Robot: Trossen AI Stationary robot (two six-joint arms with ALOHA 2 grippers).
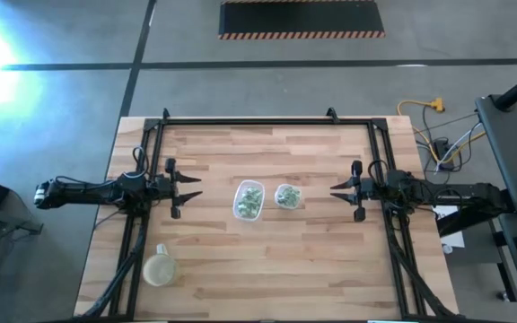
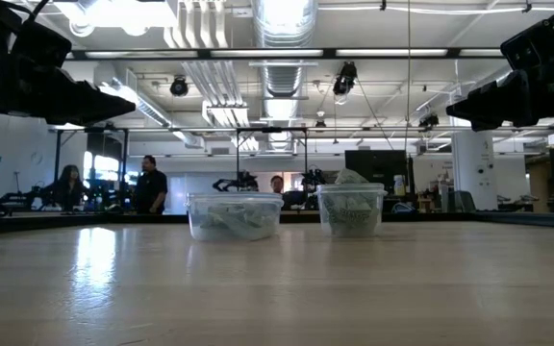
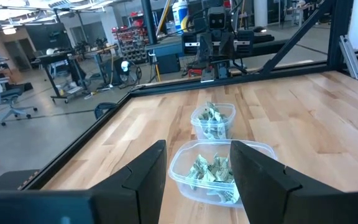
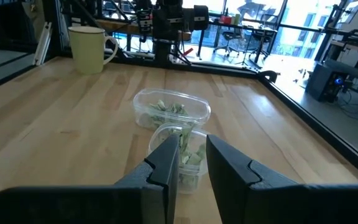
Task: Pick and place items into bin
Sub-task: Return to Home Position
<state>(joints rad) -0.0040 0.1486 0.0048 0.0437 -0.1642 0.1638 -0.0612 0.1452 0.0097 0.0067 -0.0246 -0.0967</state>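
Note:
Two clear plastic containers stand on their bases mid-table: a larger oblong one (image 1: 248, 200) (image 2: 234, 215) (image 3: 219, 174) and a smaller one (image 1: 286, 196) (image 2: 351, 210) (image 4: 182, 154). Both hold small pale-green and white crinkly wrapped items (image 3: 211, 168) (image 4: 169, 109). My left gripper (image 1: 197, 187) (image 3: 197, 155) hovers open, left of the larger container and pointing at it. My right gripper (image 1: 333, 188) (image 4: 192, 143) hovers open with a narrower gap, right of the smaller container and facing it. In the low view both grippers hang well above the table.
A pale yellow-green mug (image 1: 160, 266) (image 4: 91, 48) stands near the table's near-left corner. A black frame (image 1: 267, 121) runs along the far edge and both sides of the wooden table. People (image 2: 150, 185) stand in the room beyond the table.

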